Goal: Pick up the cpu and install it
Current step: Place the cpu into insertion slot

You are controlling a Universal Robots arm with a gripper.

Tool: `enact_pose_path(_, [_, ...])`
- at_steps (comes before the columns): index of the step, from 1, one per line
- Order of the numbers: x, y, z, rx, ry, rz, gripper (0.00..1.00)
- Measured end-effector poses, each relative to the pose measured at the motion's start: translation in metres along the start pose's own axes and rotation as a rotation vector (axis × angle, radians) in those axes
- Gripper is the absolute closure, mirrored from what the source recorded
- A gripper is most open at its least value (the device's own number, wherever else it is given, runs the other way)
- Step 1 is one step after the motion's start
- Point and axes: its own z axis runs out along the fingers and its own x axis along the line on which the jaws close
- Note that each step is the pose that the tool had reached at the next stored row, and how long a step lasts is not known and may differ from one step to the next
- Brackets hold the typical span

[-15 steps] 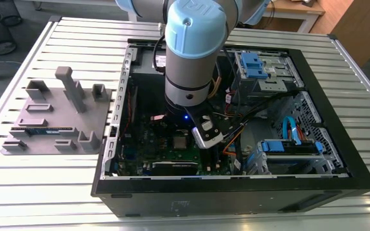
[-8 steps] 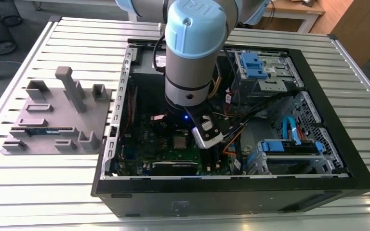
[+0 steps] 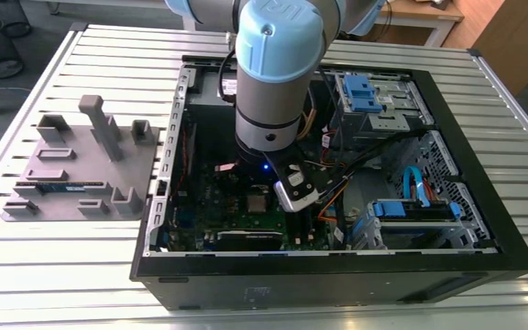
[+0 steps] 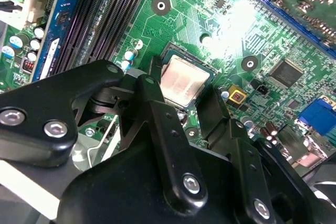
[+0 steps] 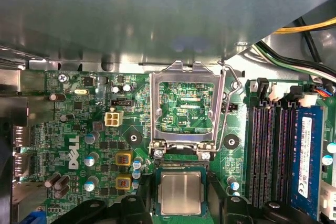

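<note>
Cpu: the cpu (image 5: 181, 192) lies flat with its silvery top up, seated in the socket (image 5: 181, 167) on the motherboard (image 5: 79, 129). In both wrist views it sits right between the gripper's fingertips.
Gripper: the gripper (image 4: 179, 95) hangs just over the chip with its black fingers (image 4: 149, 108) closed, one on each side of the cpu. No clear gap shows between chip and finger, so from where I stand the chip is pinched.
Socket frame: the socket frame (image 5: 186, 69) stands flipped open just beyond the fingertips, hinged at the edge of the socket. Bare green board shows through its window.
Lever: the thin wire lever (image 5: 224, 103) runs along one side of the open frame, swung up with it.
Memory slots: the dark memory slots (image 5: 270, 150) run past one side of the gripper, near it, with a blue memory stick (image 5: 307, 156) in the slot farthest from the fingers.
Arm: in the exterior view the pale blue and grey arm (image 3: 278, 69) reaches straight down into the open computer case (image 3: 337, 265).
Surroundings: the case lies on a slatted metal table (image 3: 62, 275). A grey tray (image 3: 80, 158) sits well apart from the gripper, outside the case on the exterior view's left.
</note>
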Motion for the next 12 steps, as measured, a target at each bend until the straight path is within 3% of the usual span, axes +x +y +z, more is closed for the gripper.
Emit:
enact_pose_path(3, [0.0, 0.0, -0.0002, 0.0, 0.0, 0.0, 0.46])
enact_pose_path(4, [0.0, -0.0001, -0.0003, 0.0004, 0.0003, 0.0, 0.54])
enact_pose_path(12, [0.0, 0.0, -0.0006, -0.0001, 0.0, 0.0, 0.55])
